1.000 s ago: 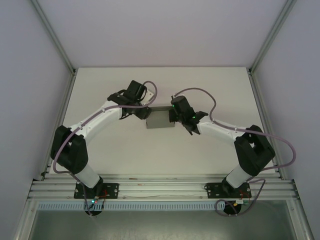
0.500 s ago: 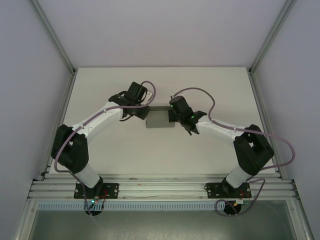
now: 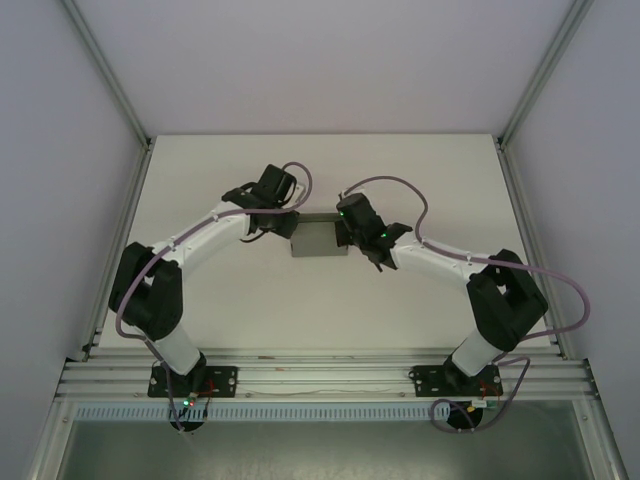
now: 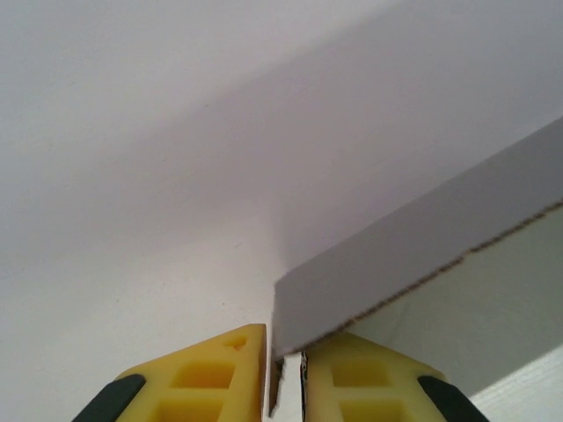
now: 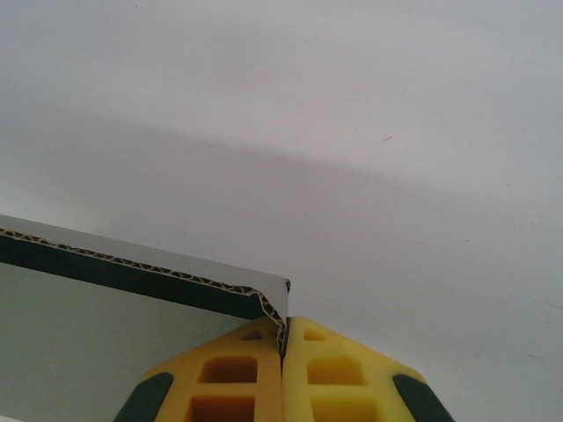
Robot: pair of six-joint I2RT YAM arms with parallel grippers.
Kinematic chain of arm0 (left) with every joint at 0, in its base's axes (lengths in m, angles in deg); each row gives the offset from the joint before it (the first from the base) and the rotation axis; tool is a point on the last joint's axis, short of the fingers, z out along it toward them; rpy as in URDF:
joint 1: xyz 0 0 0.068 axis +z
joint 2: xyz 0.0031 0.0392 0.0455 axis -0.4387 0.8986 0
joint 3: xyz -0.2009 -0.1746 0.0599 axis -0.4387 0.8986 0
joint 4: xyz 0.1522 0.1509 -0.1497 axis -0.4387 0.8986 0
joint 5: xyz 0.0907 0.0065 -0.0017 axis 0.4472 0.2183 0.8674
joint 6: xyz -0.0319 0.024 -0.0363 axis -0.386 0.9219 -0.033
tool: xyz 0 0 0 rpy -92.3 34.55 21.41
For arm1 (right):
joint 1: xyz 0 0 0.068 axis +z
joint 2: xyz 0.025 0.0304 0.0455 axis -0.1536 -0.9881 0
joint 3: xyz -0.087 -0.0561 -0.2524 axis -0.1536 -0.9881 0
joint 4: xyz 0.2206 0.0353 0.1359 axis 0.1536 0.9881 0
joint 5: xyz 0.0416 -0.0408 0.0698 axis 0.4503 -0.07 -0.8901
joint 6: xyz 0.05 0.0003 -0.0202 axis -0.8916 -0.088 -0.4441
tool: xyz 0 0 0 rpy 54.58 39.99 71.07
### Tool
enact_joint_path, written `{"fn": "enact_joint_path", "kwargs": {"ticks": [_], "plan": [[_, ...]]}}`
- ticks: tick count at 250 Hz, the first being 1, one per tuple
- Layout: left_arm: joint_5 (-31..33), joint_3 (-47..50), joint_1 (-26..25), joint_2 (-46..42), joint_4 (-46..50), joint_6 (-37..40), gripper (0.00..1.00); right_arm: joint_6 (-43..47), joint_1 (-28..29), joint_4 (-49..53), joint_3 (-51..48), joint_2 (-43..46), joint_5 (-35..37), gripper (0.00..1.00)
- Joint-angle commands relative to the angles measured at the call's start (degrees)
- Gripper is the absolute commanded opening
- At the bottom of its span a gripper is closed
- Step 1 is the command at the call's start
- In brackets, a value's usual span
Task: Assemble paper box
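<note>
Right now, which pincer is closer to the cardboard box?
Neither, it's a tie, since both are touching it. The left pincer is closed on the left side of the cardboard box. The right pincer pinches a corner on its right side.

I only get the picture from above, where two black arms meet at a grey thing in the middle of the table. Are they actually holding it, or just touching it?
Observer: Holding it. The left wrist camera shows the left gripper with its yellow fingers closed on a thin edge of the paper box.
Visitor: And the other arm?
Observer: In its own wrist camera the right gripper is shut, with a corner of the box pinched at its tips.
Visitor: Is it solid card?
Observer: No, the cut edge by that corner shows a wavy corrugated layer.
</note>
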Motion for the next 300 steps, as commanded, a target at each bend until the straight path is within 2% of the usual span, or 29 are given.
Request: {"fn": "enact_joint_path", "kwargs": {"ticks": [1,20,49,71,101,129,151,173,217,237,250,276,300], "plan": [[2.6,-1.9,0.5,0.5,0.3,-1.1,0.16,0.8,0.9,8.0,-1.3,-0.7,-0.2,0.0],[0.6,-2.1,0.5,0.4,0.1,-1.5,0.0,0.7,1.0,8.1,-1.4,-0.6,0.1,0.0],[-0.9,-2.8,0.5,0.0,2.3,-3.7,0.0,0.6,1.6,9.4,-0.9,-0.8,2.4,0.0],[-6.2,-2.3,0.6,-0.5,3.7,-6.6,0.0,1.0,2.7,10.6,-0.5,-1.0,5.3,0.0],[-7.6,-2.5,0.8,-0.6,6.7,-11.7,0.0,1.2,4.6,11.2,-0.8,-1.3,10.3,0.0],[-12.6,-2.5,2.5,-1.1,8.4,-15.4,0.0,0.9,5.9,11.1,-1.6,-1.2,12.5,0.0],[-18.8,-2.2,4.4,-1.5,9.3,-16.7,0.0,0.6,6.3,10.5,-2.5,-0.9,12.4,0.0],[-18.3,-3.2,5.1,-1.5,12.6,-17.5,0.0,0.2,6.3,10.1,-3.2,-0.4,12.1,0.0],[-23.3,-4.3,6.2,-0.2,13.7,-19.0,0.0,0.2,6.4,9.2,-3.5,-0.1,11.3,0.0],[-28.0,-4.7,6.5,1.3,13.7,-20.8,0.0,-0.2,6.4,9.2,-3.3,-0.1,11.2,0.0],[-27.4,-4.7,6.5,2.3,13.7,-21.9,0.0,-0.6,6.4,9.0,-3.4,-0.1,11.1,0.0],[-22.2,-3.4,6.1,2.7,12.6,-23.9,0.0,-1.0,6.4,7.9,-3.8,-0.1,11.2,0.0],[-21.7,-3.0,6.0,3.1,11.6,-26.2,0.0,-2.0,6.5,8.6,-3.0,-0.5,11.2,0.0]]}}
